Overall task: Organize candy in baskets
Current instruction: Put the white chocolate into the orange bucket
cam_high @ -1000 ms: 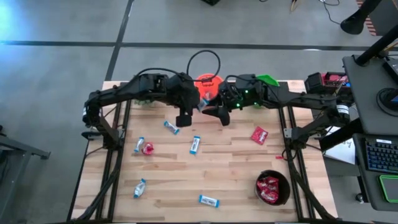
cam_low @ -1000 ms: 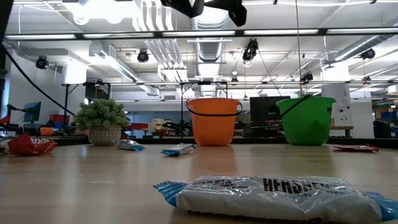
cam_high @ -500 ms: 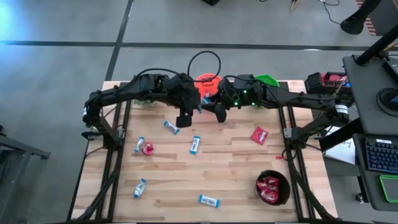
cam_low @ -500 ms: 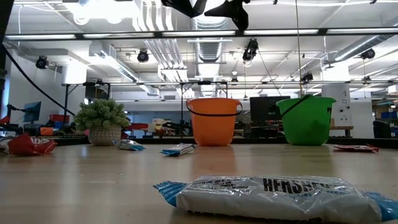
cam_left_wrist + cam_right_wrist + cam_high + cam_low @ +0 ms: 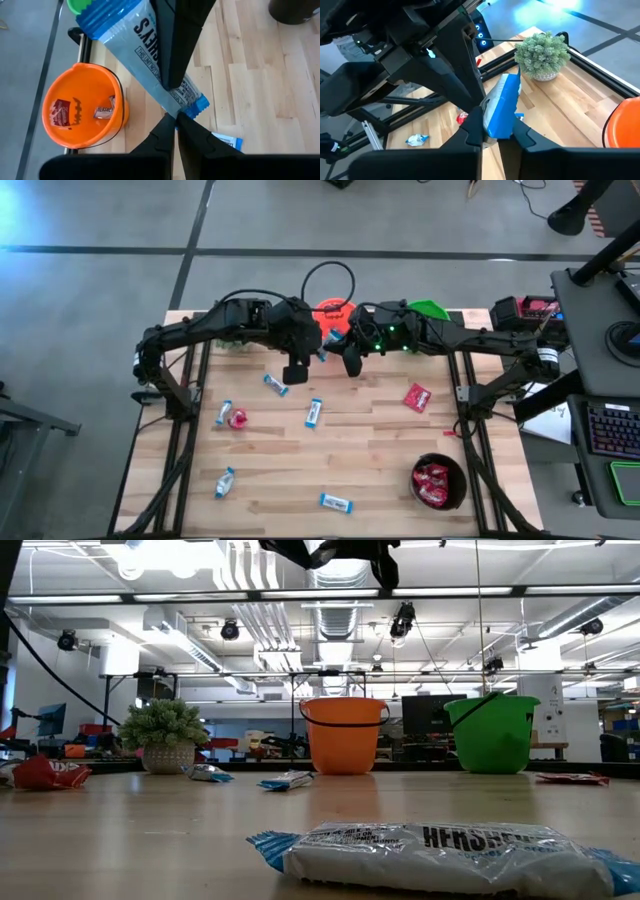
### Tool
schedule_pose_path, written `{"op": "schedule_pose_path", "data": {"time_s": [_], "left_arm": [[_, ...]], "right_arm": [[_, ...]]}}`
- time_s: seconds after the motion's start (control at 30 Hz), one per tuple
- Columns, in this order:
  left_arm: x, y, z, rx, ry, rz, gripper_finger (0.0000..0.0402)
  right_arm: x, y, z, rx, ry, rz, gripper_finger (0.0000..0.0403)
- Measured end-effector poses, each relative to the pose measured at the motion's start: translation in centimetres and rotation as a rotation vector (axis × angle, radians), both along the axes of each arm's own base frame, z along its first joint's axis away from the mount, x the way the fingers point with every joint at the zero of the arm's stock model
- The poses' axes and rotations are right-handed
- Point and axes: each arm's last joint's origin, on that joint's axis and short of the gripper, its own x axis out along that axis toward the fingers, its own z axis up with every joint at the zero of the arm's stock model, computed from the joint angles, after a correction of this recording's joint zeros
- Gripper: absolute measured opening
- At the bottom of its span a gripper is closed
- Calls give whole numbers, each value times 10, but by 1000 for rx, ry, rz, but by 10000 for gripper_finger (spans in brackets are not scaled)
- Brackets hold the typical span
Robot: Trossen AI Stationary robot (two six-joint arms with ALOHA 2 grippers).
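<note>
Passing the blue-and-white bar [image 5: 150, 55] above the table beside the orange basket [image 5: 82, 112], the left gripper [image 5: 175, 122] pinches one end and the right gripper [image 5: 496, 131] clamps the other, so the left should release first.

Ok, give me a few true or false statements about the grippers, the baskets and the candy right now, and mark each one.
1. Both grippers are shut on the same blue-and-white bar. True: the left gripper pinches one end, the right gripper the other.
2. The orange basket is empty. False: it holds a few sweets.
3. The black basket holds red packets. True.
4. The bar is lying on the table. False: it is held up in the air beside the orange basket.
5. A red packet lies loose on the table. True.
</note>
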Motion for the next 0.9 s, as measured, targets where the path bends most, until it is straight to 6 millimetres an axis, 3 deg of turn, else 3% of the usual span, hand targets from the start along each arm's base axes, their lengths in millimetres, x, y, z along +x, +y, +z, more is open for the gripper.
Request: {"op": "schedule_pose_path", "data": {"time_s": [0.33, 0.57, 0.9], "left_arm": [[-4, 2, -3, 71, 59, 61, 8], [-8, 3, -5, 94, 112, 57, 60], [-18, 8, -8, 304, 245, 180, 126]], "right_arm": [[-3, 0, 0, 2, 15, -3, 15], [-6, -2, 0, -1, 67, -7, 13], [-19, -23, -1, -83, 213, -103, 13]]}}
